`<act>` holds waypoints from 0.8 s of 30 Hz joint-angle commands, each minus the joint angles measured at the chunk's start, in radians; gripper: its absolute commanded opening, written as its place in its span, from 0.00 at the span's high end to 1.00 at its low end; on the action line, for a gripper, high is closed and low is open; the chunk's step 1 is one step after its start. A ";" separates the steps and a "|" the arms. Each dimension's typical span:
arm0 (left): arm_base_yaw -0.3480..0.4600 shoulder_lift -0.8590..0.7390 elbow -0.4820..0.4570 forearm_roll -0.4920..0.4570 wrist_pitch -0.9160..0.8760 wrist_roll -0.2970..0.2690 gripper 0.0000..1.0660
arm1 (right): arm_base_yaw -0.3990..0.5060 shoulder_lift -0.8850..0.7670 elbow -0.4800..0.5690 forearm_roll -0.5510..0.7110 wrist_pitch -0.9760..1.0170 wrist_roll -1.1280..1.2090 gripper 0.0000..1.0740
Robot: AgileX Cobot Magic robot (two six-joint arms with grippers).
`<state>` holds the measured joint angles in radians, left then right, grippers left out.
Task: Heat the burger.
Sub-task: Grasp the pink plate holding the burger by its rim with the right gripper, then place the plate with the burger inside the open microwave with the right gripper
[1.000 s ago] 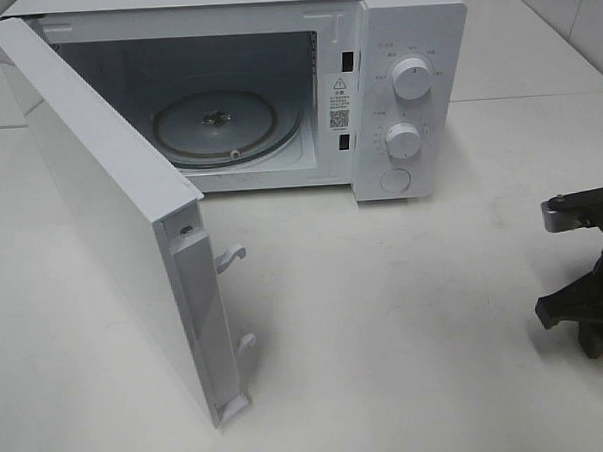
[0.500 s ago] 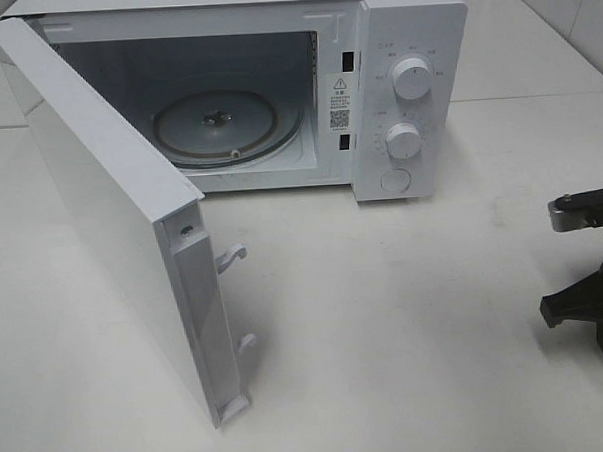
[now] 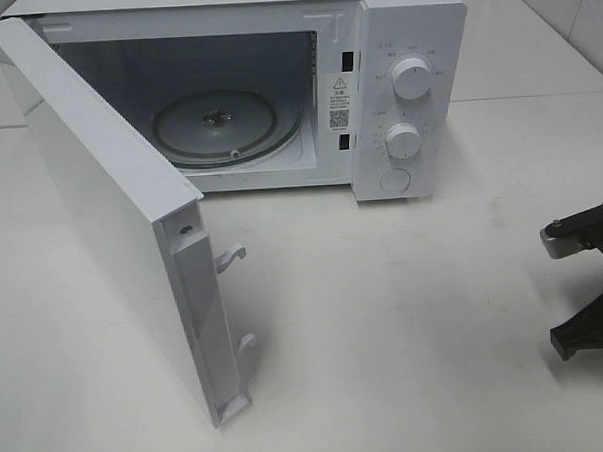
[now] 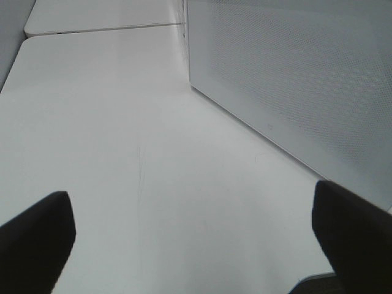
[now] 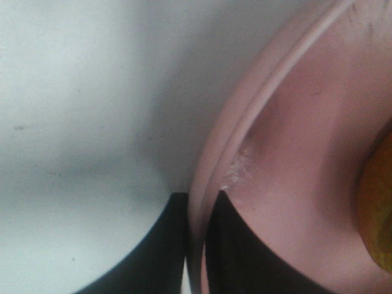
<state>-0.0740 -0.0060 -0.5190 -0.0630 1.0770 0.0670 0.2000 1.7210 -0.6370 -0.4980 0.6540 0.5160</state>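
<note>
Your right end effector (image 5: 199, 205) has just closed, pinching the pink plate (image 5: 294, 153) rim beside the burger (image 5: 376, 214), right of the microwave (image 3: 275, 87); lifting looks next. Left end effector (image 4: 193, 205) stays spread.

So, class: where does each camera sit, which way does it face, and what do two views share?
Exterior high: mounted high, looking down on the table and the open microwave; the right arm shows at the edge.
Left wrist: low over the table, facing along the microwave door; the open left gripper frames it.
Right wrist: close on the pink plate rim, pinched by the right gripper; a sliver of the burger shows.
Shared: exterior and left wrist both show door and table.
</note>
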 commanded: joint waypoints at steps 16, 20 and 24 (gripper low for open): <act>-0.003 -0.004 0.003 -0.003 -0.009 0.001 0.08 | 0.159 -0.168 0.001 -0.180 0.291 0.131 1.00; -0.003 -0.004 0.003 -0.003 -0.009 0.001 0.08 | 0.182 -0.196 0.001 -0.183 0.320 0.131 1.00; -0.003 -0.004 0.003 -0.003 -0.009 0.001 0.08 | 0.217 -0.241 0.001 -0.184 0.357 0.131 1.00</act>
<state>-0.0740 -0.0060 -0.5190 -0.0630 1.0770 0.0670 0.4130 1.4930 -0.6350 -0.6270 0.9530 0.6330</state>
